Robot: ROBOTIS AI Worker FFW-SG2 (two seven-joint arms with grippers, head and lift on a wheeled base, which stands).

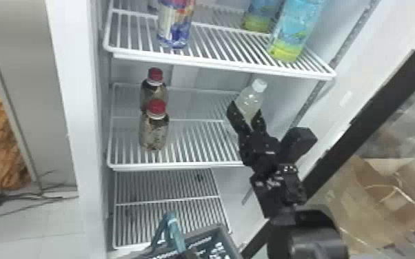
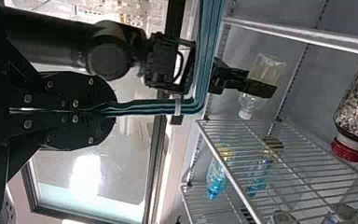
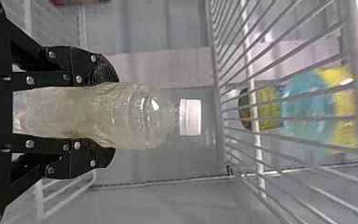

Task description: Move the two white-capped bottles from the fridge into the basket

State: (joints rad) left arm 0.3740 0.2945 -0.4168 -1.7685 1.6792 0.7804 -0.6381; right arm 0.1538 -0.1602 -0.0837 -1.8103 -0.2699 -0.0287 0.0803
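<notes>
Brown cardboard box point(image 1: 362, 206) on the right

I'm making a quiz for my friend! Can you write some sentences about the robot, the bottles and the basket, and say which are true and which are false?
1. The right gripper has the white-capped bottle between its fingers. True.
2. The two bottles on the middle shelf's left side have blue caps. False: the front bottle and the back bottle have red caps.
3. The left gripper holds the teal handle. True.
4. The basket is up on the top shelf. False: the basket is down low, below the middle shelf.
5. The white-capped bottle's cap is red. False: its cap is white.
</notes>
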